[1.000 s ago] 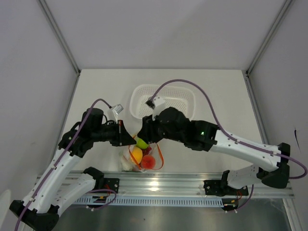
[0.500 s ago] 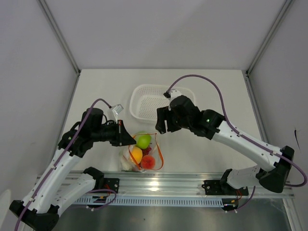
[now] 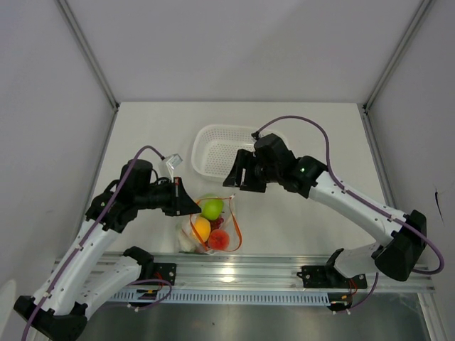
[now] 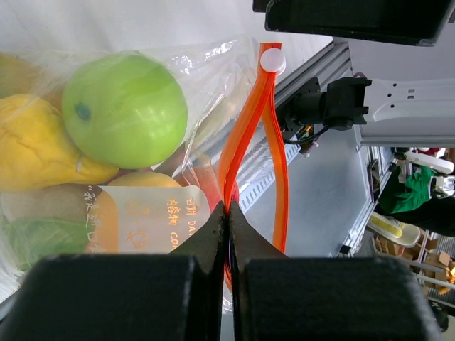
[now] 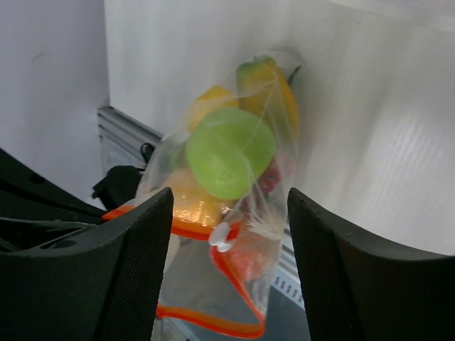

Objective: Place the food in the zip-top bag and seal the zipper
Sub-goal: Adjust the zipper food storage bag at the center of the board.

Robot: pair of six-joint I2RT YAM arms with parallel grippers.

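The left tool (image 4: 228, 213) pinches the zip-top bag's (image 3: 213, 229) zipper (image 4: 247, 121). The right tool (image 5: 227, 202) hovers released near the food (image 5: 229, 153).

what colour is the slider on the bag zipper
White slider on the orange zipper; clearest in left wrist view.

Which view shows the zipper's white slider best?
Left wrist: the slider is close and sharp on the zipper, which the left gripper pinches. Right wrist shows it smaller, blurred. Top external shows the zipper's orange line; slider only a tiny white speck.
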